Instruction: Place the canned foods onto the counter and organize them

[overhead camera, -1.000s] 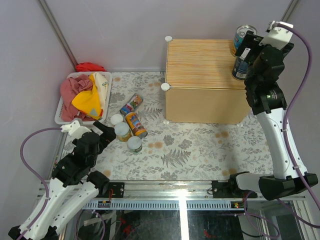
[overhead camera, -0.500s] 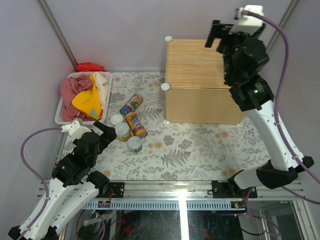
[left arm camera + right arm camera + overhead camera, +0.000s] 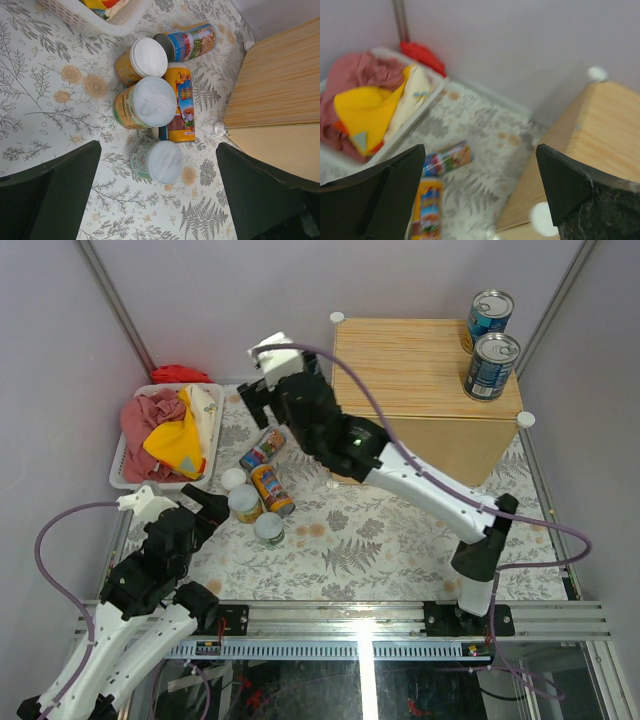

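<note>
Two blue-labelled tins (image 3: 489,312) (image 3: 491,365) stand on the right end of the wood-grain counter (image 3: 410,370). On the floral mat lie a slim multicoloured can (image 3: 264,448) and an orange can (image 3: 272,489). Beside them stand two white-lidded jars (image 3: 233,478) (image 3: 245,502) and a short pale-lidded can (image 3: 268,528). My right gripper (image 3: 258,405) hangs open and empty above the multicoloured can (image 3: 447,157). My left gripper (image 3: 203,508) is open and empty just left of the cluster. In its wrist view the short can (image 3: 157,161) sits between its fingers' line of sight.
A white basket (image 3: 214,435) with red and yellow cloths stands at the far left, with a red cloth (image 3: 180,372) behind it. The counter's white knobs (image 3: 330,413) stick out at its corners. The right arm stretches across the mat in front of the counter.
My right gripper let go of the second blue tin on the counter and swung left, down over the cans on the mat. The left arm barely moved.
</note>
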